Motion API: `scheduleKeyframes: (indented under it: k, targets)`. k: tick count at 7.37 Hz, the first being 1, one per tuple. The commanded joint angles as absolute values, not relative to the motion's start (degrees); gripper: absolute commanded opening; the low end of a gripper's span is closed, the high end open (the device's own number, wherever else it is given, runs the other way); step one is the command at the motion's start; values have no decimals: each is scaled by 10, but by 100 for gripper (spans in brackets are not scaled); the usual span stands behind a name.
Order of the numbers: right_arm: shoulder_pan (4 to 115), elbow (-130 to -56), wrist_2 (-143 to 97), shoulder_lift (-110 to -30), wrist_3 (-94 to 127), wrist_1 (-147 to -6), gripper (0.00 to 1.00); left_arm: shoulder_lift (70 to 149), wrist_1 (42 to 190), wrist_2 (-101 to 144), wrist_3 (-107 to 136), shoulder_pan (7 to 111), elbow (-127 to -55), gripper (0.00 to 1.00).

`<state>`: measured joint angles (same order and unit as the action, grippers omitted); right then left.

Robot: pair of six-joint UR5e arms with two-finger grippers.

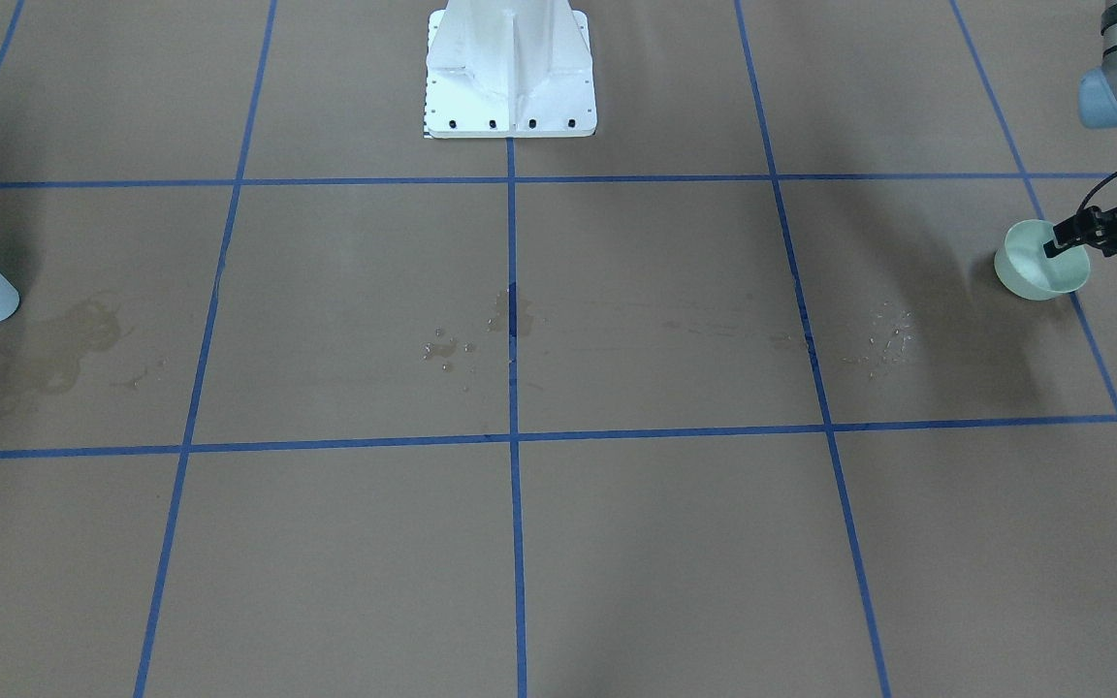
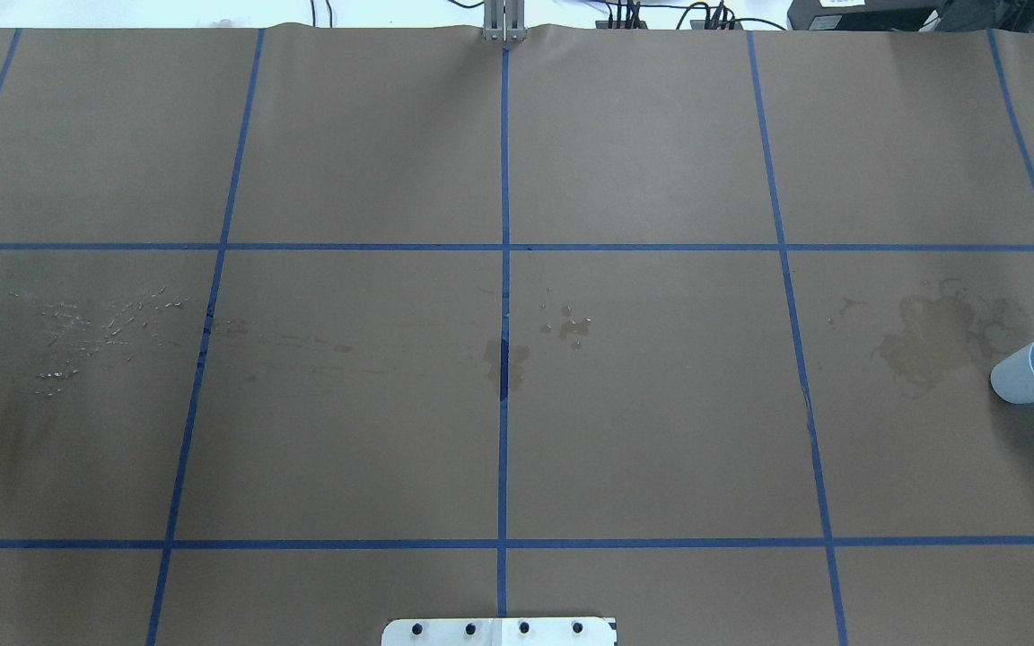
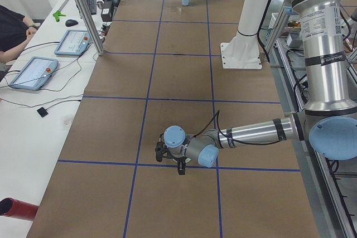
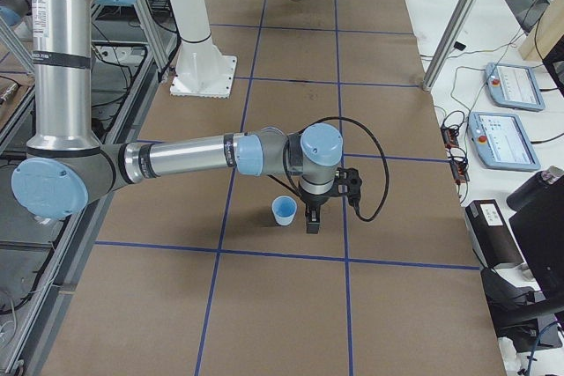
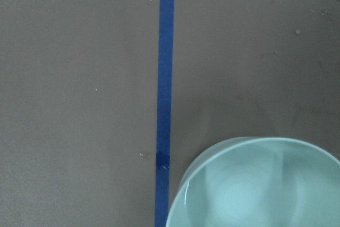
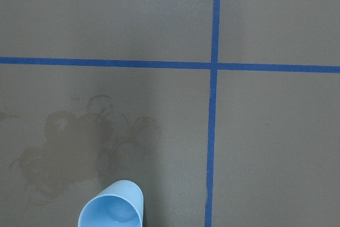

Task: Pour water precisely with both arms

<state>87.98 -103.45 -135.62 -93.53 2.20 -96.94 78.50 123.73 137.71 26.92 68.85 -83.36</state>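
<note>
- The green cup (image 1: pixel 1029 271) stands at the end of the desk (image 1: pixel 665 543) on the robot's left. The left pincer (image 1: pixel 1063 244) has a finger dipped over its rim, but I cannot tell whether it is clamped on the wall. I judge that a hold on so thin a rim could let the cup swing or slip when lifted.
- The water (image 5: pixel 249 195) shows only as a faint sheen inside the green cup, in the left wrist view. A quick tilt or a jerk in transit would likely slop it out.
- The blue cup (image 4: pixel 284 211) stands upright at the opposite end, with the right pincer (image 4: pixel 311 220) high above the desk near it, pointing down. I cannot tell whether it is open or closed. A nudge from it could tip so light a cup.
- The two cups are well apart, so the arms must bring them together. Poorly aligned rims would send the stream onto the desk.
- Scattered droplets (image 1: pixel 880 337) lie near the green cup, more drops (image 1: pixel 442 349) lie by the centre line, and a damp stain (image 2: pixel 925 345) lies near the blue cup. A cup set down on a wet patch could slide.
- The white pedestal (image 1: pixel 510 73) sits at the robot's edge, off the straight line between the cups. The blue tape lines (image 1: pixel 512 291) lie flat and are no obstacle.
- Two tablets (image 3: pixel 32 72) lie on the white bench on the operators' side, beside the desk.
</note>
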Motion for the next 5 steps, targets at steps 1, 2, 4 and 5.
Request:
scheduleKeyframes:
  k: [1,2,4,5]
  targets:
    - [880,-1034,-1356,-935,22,-969,99,786,1237,1391,269,686,-828,89]
    - [880,-1034,-1356,-935,22,-969,99,788,1236,1392,269,686,-822,47]
    - [880,-1034,-1356,-935,22,-969,99,797,1238,1392,268,686,-811,12]
    - [880,-1034,-1356,-935,22,-969,99,802,1238,1392,268,686,-812,0]
